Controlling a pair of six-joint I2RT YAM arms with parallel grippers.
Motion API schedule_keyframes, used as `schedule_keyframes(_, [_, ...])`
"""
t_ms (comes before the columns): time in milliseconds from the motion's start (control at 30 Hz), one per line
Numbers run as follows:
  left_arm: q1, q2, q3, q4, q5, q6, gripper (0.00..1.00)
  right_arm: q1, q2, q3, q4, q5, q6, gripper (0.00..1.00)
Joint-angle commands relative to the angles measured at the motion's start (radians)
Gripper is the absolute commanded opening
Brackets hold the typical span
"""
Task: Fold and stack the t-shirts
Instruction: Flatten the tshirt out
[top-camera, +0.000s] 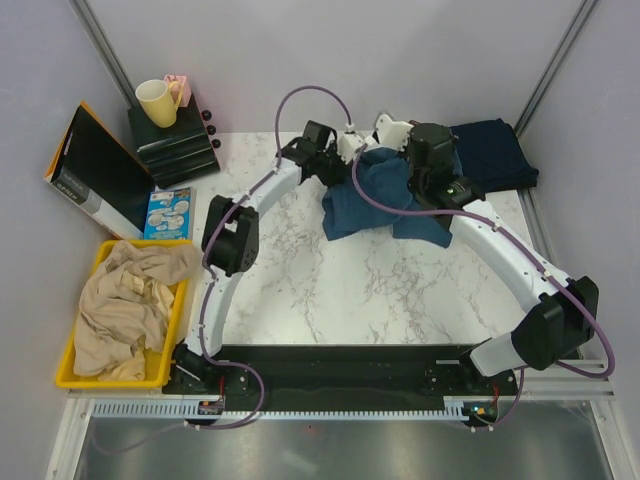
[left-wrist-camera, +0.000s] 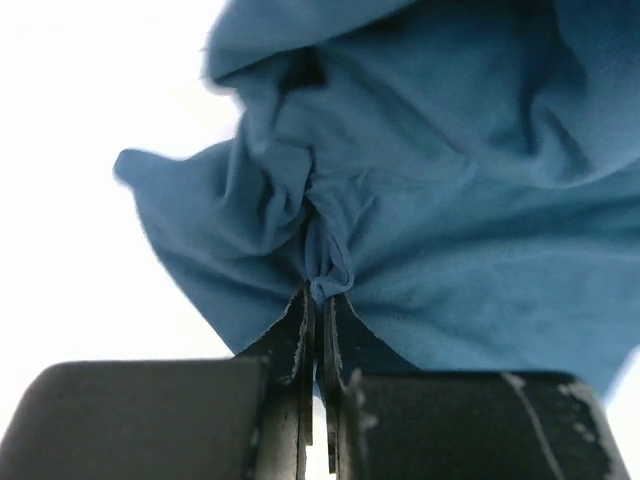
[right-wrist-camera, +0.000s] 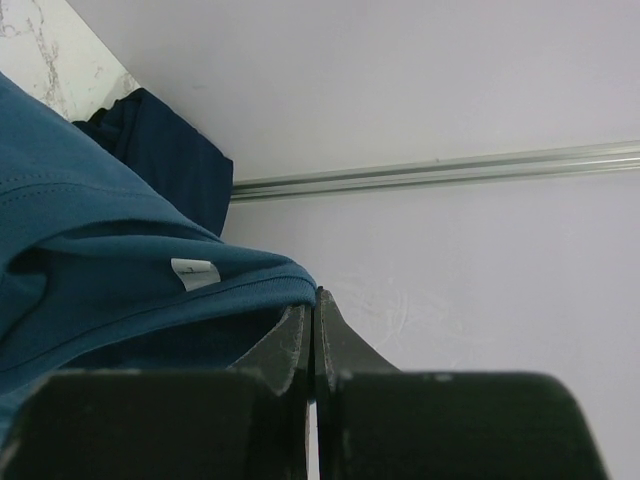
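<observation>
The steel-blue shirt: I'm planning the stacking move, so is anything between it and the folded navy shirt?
Nothing loose shows between the steel-blue shirt and the navy shirt. Only the right gripper, shut on the blue cloth, sits on that side; the left gripper pinches it too.

2 white arms (top-camera: 500, 245) with black joints (top-camera: 232, 235) and looping purple cables (top-camera: 310, 90)

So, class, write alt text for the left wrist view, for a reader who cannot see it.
The left gripper is shut on a pinched bunch of the steel-blue t-shirt. The wrinkled cloth fans out above its dark fingers, against a bright white background.
</observation>
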Motion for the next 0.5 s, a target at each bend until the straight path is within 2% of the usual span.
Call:
schedule_keyframes(0, [0.104,-0.319,0.058,-0.006,-0.159,-0.043,0.02,-0.024,-0.019,0.023,0.096,0.049,-0.007,0.00])
schedule_keyframes(167, [0.148,-0.470,0.188,-0.103,-0.276,0.091,0.02,-0.030,-0.018,0.030,0.151,0.052,-0.013,0.00])
schedule_keyframes(300, [0.150,-0.553,0.251,-0.112,-0.377,0.207,0.02,-0.031,0.001,0.057,0.216,0.046,-0.005,0.00])
schedule_keyframes(333, [0.153,-0.571,0.278,-0.112,-0.444,0.233,0.02,-0.034,0.007,0.058,0.234,0.045,-0.005,0.00])
schedule_keyframes(467, [0.180,-0.633,0.282,-0.118,-0.469,0.252,0.02,-0.067,0.040,0.060,0.389,0.057,-0.013,0.00])
